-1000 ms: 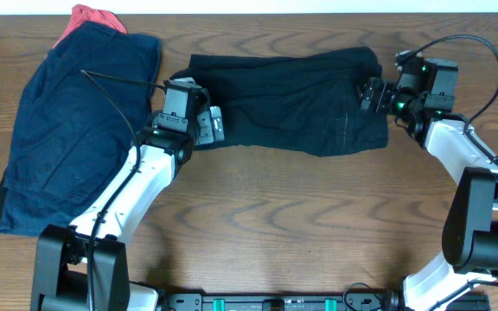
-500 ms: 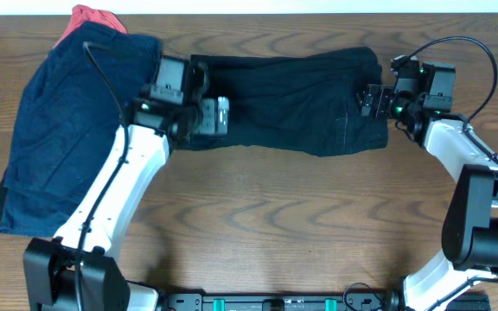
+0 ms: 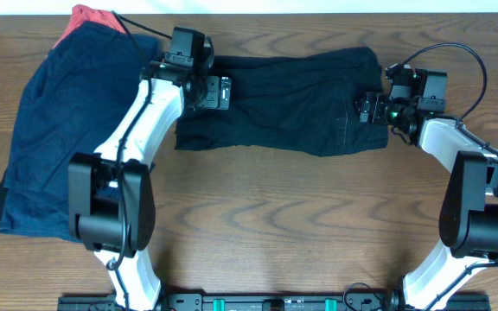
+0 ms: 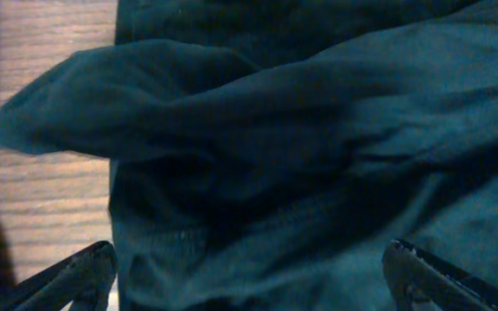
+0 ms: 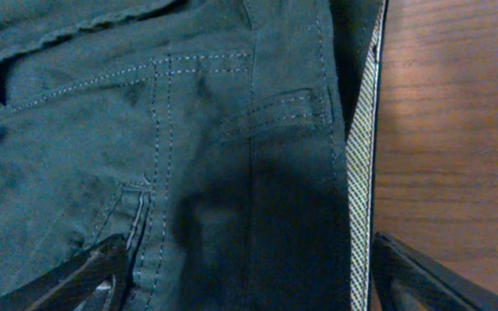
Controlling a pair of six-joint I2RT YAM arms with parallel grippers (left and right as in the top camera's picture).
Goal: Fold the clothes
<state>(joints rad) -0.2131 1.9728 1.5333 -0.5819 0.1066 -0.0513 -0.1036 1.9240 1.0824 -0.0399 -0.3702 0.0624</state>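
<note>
The black shorts (image 3: 284,99) are stretched out sideways across the back middle of the wooden surface (image 3: 275,225). They're pretty rumpled, with lumpy folds at the left end and a flatter right end. Up close in the right wrist view you can see pale stitching lines and seams. The whitish inner waistband (image 5: 366,147) runs along the edge, right beside bare wood.

Off to the left is the big navy blue garment (image 3: 67,138), spread out loose. The left arm covers the spot where it would meet the shorts, so I can't say if they touch. A bit of the small red one (image 3: 89,19) pokes out from under its far corner.

The left claw (image 3: 219,92) is over the upper left end of the shorts, jaws wide apart, holding nothing. In its own camera the two fingertips (image 4: 76,275) sit at the bottom corners. A bunched ridge of dark fabric lies ahead of them, and there's a strip of wood on the left.

The right claw (image 3: 366,108) is at the shorts' right end, by the waistband. Its jaws are spread wide too, one fingertip (image 5: 85,269) over the fabric and the other over the wood, so the waistband edge lies between them. It isn't clamped on anything that I can see. Whether the tips actually touch the cloth, I can't tell.
</note>
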